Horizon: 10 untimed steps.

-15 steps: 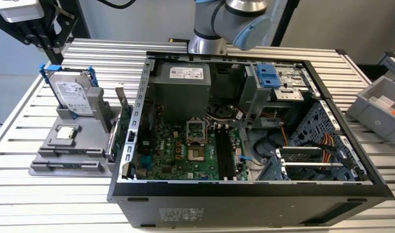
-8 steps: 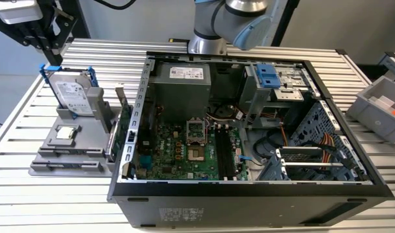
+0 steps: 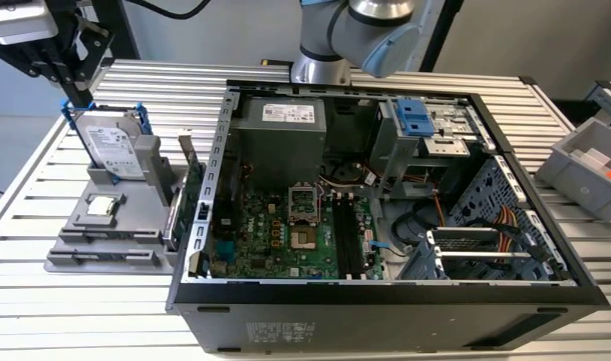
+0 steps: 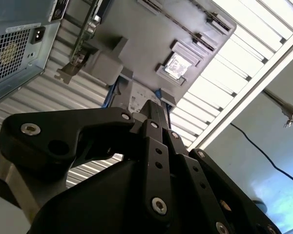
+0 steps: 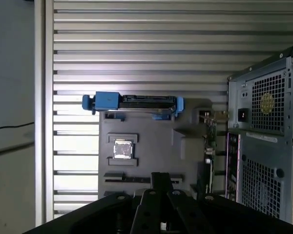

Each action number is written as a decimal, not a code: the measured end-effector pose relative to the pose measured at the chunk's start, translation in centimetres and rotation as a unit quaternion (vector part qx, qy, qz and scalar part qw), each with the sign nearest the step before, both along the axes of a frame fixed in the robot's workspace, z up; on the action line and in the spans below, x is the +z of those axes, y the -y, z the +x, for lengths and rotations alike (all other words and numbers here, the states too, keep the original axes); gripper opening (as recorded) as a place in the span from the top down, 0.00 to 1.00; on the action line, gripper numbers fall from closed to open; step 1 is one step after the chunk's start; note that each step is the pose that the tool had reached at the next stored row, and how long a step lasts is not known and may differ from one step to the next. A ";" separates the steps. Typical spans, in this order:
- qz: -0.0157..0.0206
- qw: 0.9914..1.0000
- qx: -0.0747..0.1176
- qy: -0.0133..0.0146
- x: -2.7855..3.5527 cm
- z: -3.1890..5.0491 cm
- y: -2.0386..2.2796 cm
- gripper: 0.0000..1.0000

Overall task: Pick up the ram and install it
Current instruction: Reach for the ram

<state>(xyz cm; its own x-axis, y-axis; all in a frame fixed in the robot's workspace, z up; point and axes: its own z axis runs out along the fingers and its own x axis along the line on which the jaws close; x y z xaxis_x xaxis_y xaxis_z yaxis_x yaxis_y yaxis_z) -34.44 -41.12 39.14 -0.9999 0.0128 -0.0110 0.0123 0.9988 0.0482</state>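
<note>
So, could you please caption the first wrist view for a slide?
Black gripper over a grey parts tray holding a blue-clipped silver hard drive and square silver chip, beside a grey computer case.

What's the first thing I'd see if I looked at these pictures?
The big open computer case in the middle of the exterior view, with its green motherboard showing. On the exterior view's left, a grey holder carries a silver hard drive with blue clips and a small square chip, and the black gripper hangs over it.
</note>
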 end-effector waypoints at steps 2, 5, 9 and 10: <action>0.000 1.000 0.000 0.000 0.00 0.00 0.31 1.00; 0.000 1.000 0.000 0.000 0.00 0.00 0.86 1.00; 0.000 1.000 0.000 0.000 0.00 -0.01 1.57 1.00; 0.000 1.000 0.000 0.000 0.00 -0.01 1.75 1.00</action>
